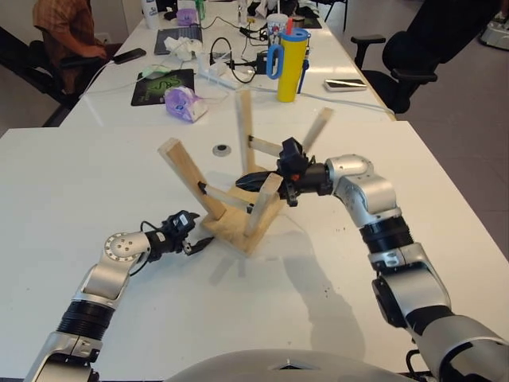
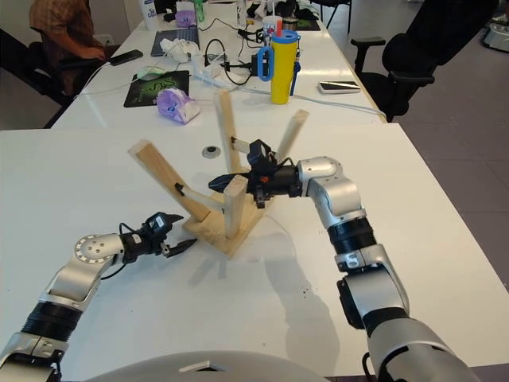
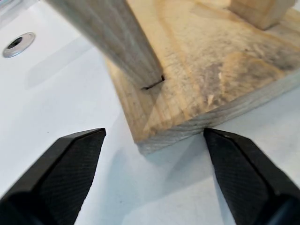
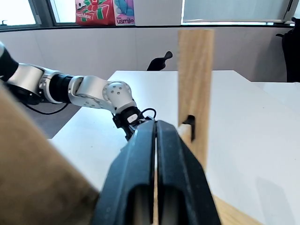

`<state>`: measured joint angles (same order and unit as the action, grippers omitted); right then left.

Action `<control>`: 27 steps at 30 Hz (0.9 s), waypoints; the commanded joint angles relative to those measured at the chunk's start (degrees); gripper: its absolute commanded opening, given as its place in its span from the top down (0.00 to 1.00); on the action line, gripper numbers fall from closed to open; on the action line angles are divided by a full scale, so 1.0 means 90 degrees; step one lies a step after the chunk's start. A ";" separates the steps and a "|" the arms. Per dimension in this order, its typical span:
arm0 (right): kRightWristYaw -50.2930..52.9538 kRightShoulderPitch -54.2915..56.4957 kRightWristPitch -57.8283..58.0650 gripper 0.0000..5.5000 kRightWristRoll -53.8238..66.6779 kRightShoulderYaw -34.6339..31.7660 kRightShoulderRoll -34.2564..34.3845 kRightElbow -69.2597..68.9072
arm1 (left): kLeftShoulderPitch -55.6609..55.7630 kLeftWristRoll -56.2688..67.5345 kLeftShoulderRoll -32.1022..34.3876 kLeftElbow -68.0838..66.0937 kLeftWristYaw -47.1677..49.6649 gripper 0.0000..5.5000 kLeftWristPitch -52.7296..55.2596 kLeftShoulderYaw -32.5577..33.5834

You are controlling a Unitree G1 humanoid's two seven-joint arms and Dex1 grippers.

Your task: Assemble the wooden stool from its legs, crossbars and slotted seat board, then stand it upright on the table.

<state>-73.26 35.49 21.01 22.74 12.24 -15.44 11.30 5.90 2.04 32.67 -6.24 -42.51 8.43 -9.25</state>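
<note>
- While the pale wooden stool [image 1: 238, 211] lies upside down on the white surface [image 1: 87, 183], its slotted square seat board [image 3: 201, 65] rests flat and its square-section legs [image 1: 189, 177] splay upward.
- The left gripper [image 1: 197, 241] sits low at the board's corner, fingers [image 3: 65, 164] spread and touching nothing.
- The right gripper [image 4: 156, 125] is in among the legs, fingers pressed together; whether anything is pinched between them I cannot tell.
- The wood looks stiff, light and rough-grained, so unlikely to slip. The slotted joints may be loose, so grip the board's thick edge or low on a leg, not at its tip.
</note>
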 commanded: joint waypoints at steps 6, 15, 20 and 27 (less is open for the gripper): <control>0.3636 -0.1441 0.0526 0.99 -0.0658 -0.0105 0.1289 -0.1232 | -0.0348 -0.0463 -0.0529 -0.0089 0.1437 0.29 0.0350 0.0144; 0.4684 -0.3808 0.0964 0.99 -0.0420 -0.0598 0.0618 -0.3909 | -0.1631 -0.0481 -0.1061 0.1464 0.2788 0.29 0.0412 0.0783; 0.4290 -0.5186 0.0454 0.99 -0.0570 -0.1198 -0.0444 -0.3880 | -0.2772 -0.0449 -0.0478 0.2762 0.2028 0.29 0.0388 0.0648; 0.4924 -0.4546 -0.0499 0.99 -0.1336 -0.1857 -0.0891 -0.1856 | -0.2372 -0.0446 -0.0074 0.2718 0.1316 0.29 0.0544 0.0530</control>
<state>-30.65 -10.19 18.49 13.50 -4.45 -22.64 -11.45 -17.88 -1.77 31.30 19.50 -29.85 12.07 -3.89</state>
